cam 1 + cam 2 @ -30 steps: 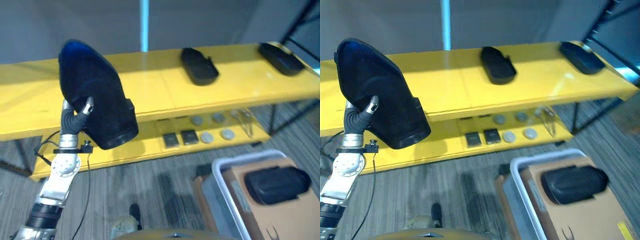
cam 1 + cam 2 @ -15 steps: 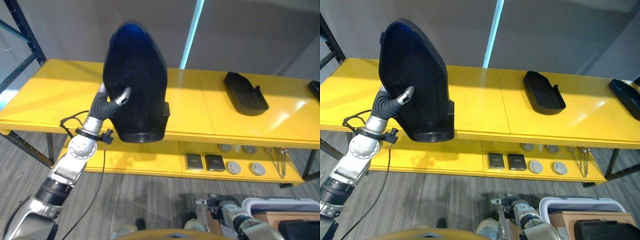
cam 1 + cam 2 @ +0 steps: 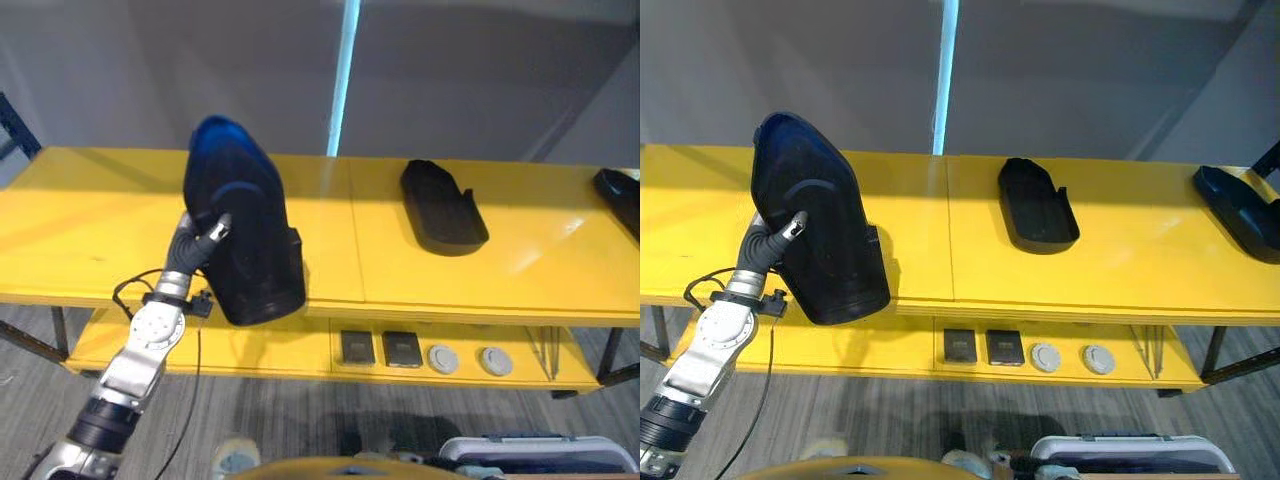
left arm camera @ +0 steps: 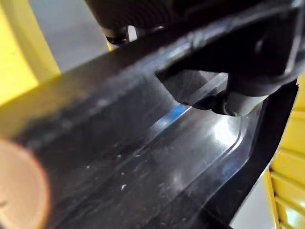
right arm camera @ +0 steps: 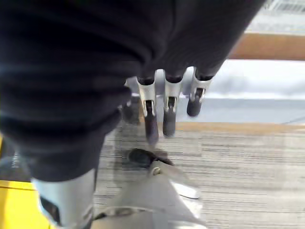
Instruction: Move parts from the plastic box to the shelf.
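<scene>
Your left hand (image 3: 205, 243) has its thumb and fingers curled round the edge of a big black part (image 3: 240, 240), and it holds that part up over the front edge of the yellow shelf (image 3: 90, 230), at the left half of the top board. You can see the part's wide end hangs down past the shelf's front edge, and its narrow rounded end points up toward the wall. Further right on the same top board lies a second black part (image 3: 443, 207), flat and well apart from the one you hold. A third black part (image 3: 1240, 212) lies at the far right end of the board. Under the top board is a lower yellow board, with two dark square pieces (image 3: 381, 347) side by side and two grey round pieces (image 3: 467, 360) just to their right. At the bottom edge of the head views you can see the pale rim of the plastic box (image 3: 1130, 446). Grey striped carpet (image 3: 290, 430) covers the floor, and a grey wall with a light blue strip (image 3: 343, 70) stands behind the shelf. Your left wrist view shows the held part's shiny black inside from very close. Your right wrist view shows your right hand (image 5: 164, 107) hanging over the carpet with its fingers loose and straight, holding nothing.
</scene>
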### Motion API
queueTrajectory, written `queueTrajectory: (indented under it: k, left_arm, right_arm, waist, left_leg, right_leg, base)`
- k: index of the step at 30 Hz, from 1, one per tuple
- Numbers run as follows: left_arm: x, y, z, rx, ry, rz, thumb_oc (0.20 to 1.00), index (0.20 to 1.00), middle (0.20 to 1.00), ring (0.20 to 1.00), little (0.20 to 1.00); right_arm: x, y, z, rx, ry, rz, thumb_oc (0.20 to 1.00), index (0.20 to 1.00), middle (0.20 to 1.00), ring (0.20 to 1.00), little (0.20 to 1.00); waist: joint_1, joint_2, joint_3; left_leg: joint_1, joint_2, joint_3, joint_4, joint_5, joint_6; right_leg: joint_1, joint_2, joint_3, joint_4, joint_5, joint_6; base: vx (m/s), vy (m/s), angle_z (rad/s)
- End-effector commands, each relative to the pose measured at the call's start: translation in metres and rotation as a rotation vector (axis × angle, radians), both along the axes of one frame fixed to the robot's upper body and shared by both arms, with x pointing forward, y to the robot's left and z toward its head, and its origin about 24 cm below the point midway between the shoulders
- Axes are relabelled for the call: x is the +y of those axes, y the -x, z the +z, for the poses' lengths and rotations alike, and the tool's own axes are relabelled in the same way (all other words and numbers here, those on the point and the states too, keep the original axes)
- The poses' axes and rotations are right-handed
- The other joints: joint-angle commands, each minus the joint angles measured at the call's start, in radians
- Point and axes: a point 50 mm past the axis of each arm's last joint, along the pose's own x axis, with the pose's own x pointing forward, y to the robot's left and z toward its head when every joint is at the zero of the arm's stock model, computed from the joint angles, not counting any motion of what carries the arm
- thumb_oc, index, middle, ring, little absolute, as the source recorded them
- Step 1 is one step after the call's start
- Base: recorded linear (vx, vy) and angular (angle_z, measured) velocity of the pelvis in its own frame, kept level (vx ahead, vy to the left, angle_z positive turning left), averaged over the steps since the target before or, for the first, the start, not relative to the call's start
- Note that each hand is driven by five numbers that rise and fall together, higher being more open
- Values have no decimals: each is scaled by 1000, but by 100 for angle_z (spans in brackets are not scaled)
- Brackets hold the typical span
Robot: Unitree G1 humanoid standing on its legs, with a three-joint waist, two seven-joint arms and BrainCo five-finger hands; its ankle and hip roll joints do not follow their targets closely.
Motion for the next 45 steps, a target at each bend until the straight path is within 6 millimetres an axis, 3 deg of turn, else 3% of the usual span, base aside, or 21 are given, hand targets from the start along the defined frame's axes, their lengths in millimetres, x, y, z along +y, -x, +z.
queueTrajectory:
  k: [1,4,8,14,17,25,29,38,39,40,41,45]
  left_arm:
    - [5,-11,56,-222,-43,-18,200,200,200,200,200]
    - [12,-21,52,-97,18,-39,200,200,200,200,200]
    - [31,-39,33,102,115,-4,200,200,200,200,200]
    - [44,-52,36,148,127,60,200,200,200,200,200]
    - [59,-67,35,200,216,121,200,200,200,200,200]
    - [91,-87,30,365,18,246,200,200,200,200,200]
    - [102,-93,29,491,-67,238,200,200,200,200,200]
    - [110,-92,23,594,-92,235,200,200,200,200,200]
    - [109,-92,20,609,-104,233,451,451,451,451,451]
    - [108,-92,17,624,-100,232,884,884,884,884,884]
    - [108,-92,16,632,-95,232,1000,1000,1000,1000,1000]
    - [110,-91,6,669,-87,246,1000,1000,1000,1000,1000]
  right_arm:
    - [-11,3,3,35,8,-29,1000,1000,1000,1000,1000]
    - [-15,12,3,23,26,-157,1000,1000,1000,1000,1000]
    - [1,33,-4,74,-29,6,1000,1000,1000,1000,1000]
    - [12,40,-7,63,-14,62,1000,1000,1000,1000,1000]
    - [2,21,-2,-9,12,129,1000,1000,1000,1000,1000]
    - [-13,-18,10,-101,28,179,1000,1000,1000,1000,1000]
    - [-14,-40,17,-157,43,299,1000,1000,1000,1000,1000]
    - [-5,-56,21,-235,6,298,1000,1000,1000,1000,1000]
    - [-3,-57,21,-248,-3,291,1000,1000,1000,1000,1000]
    - [-1,-58,21,-255,-5,292,1000,1000,1000,1000,1000]
    - [-1,-59,21,-258,-6,292,1000,1000,1000,1000,1000]
    - [4,-59,20,-270,-17,297,1000,1000,1000,1000,1000]
  waist:
    - [19,21,11]
    - [-2,32,0]
    - [-51,33,-11]
    - [-95,35,-3]
    - [-127,51,22]
    - [-166,81,77]
    - [-177,92,115]
    - [-186,103,157]
    - [-187,102,158]
    - [-189,102,158]
    - [-190,102,158]
    - [-194,100,152]
  left_leg:
    - [62,-37,-29,-285,207,34]
    - [95,-42,-30,-337,194,42]
    - [133,-51,0,-337,152,58]
    - [156,-56,27,-337,129,76]
    - [141,-65,32,-335,130,78]
    - [104,-77,44,-332,136,75]
    - [85,-85,44,-324,141,76]
    - [76,-90,37,-321,146,77]
    - [77,-91,35,-322,145,78]
    - [78,-91,35,-322,145,78]
    - [78,-91,35,-322,145,77]
    - [88,-89,37,-323,144,77]
  right_leg:
    - [38,-61,46,7,-2,85]
    - [37,-62,42,7,-12,85]
    - [25,-75,70,7,-9,104]
    - [12,-76,108,7,-11,106]
    - [-20,-80,137,7,-6,103]
    - [-93,-85,188,7,14,106]
    - [-117,-89,200,7,21,108]
    - [-127,-91,201,7,24,106]
    - [-127,-90,202,7,24,105]
    - [-126,-89,204,7,24,106]
    - [-126,-89,205,7,24,106]
    - [-118,-86,207,7,20,105]
  base:
    - [171,145,-29]
    - [158,153,-52]
    - [170,59,-27]
    - [129,38,-14]
    - [50,125,-23]
    - [7,65,-10]
    - [-2,36,-5]
    - [9,11,-3]
    - [36,-6,2]
    - [36,-2,2]
    - [33,4,1]
    - [39,-6,0]
